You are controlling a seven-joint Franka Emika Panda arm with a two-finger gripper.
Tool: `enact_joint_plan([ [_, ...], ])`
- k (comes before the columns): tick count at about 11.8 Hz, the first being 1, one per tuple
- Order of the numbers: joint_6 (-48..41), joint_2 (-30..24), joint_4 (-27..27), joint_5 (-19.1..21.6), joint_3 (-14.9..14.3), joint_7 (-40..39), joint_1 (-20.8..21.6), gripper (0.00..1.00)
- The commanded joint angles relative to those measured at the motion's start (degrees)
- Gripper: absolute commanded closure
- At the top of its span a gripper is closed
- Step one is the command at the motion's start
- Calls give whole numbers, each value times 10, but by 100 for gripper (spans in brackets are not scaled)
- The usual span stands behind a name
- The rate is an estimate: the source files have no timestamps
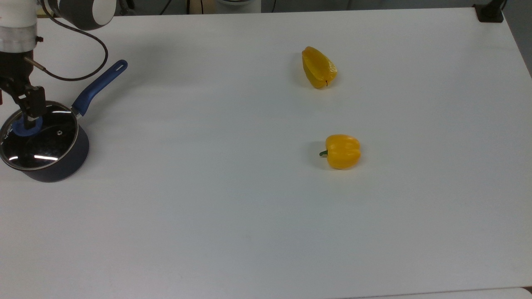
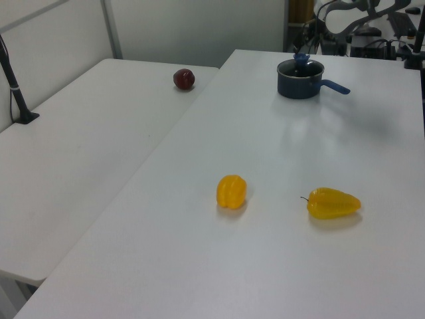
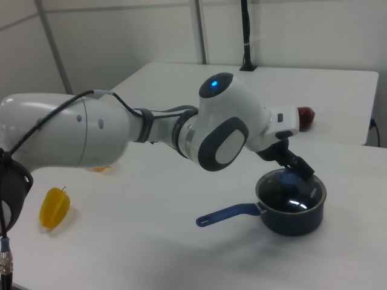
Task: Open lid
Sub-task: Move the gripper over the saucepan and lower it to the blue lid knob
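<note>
Closed pot: lid [image 1: 45, 141] flat on the rim of the dark blue saucepan [image 1: 62, 166], clear glass with a thin metal edge, steam hole near the middle, blue knob [image 1: 23, 129] on top. Saucepan on the white desk [image 1: 249, 207], at the top view's left edge, long blue handle [image 1: 99, 85] angled up and to the top view's right.

Directly above the saucepan: gripper [image 1: 16, 116], pointing down at the lid. Fingers [image 1: 31, 109] spread apart, gripping nothing; one reaching down to the knob on the side towards the handle, the other at the very edge of the top view, beyond the knob. Cannot tell whether the near one touches the knob or stops just above it. Same picture from the right view: white and grey arm [image 3: 224, 130] leaning in over the saucepan [image 3: 293, 220], dark tip low over the lid [image 3: 290, 196], just by the knob [image 3: 293, 178], handle [image 3: 227, 213] sticking out to the right view's left. Black cable [image 1: 83, 74] looping above the desk just behind the handle.

Well apart from the saucepan, far towards the top view's right: round yellow bell pepper [image 1: 343, 151] with a green stem, and a longer yellow pepper [image 1: 318, 67] on its side. In the left view, saucepan [image 2: 299, 88] at the far end of the desk, both peppers much nearer the camera. On the neighbouring desk, off to the left view's left of the saucepan: small dark red fruit [image 2: 184, 79].
</note>
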Motion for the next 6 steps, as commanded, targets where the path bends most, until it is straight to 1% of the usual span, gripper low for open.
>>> enact_joint_plan([
  [1,7,6,2,10,4,3,4,0],
  [3,11,8,-1,9,6,32,7,0],
  [6,25,9,-11,8,6,38,9,0],
])
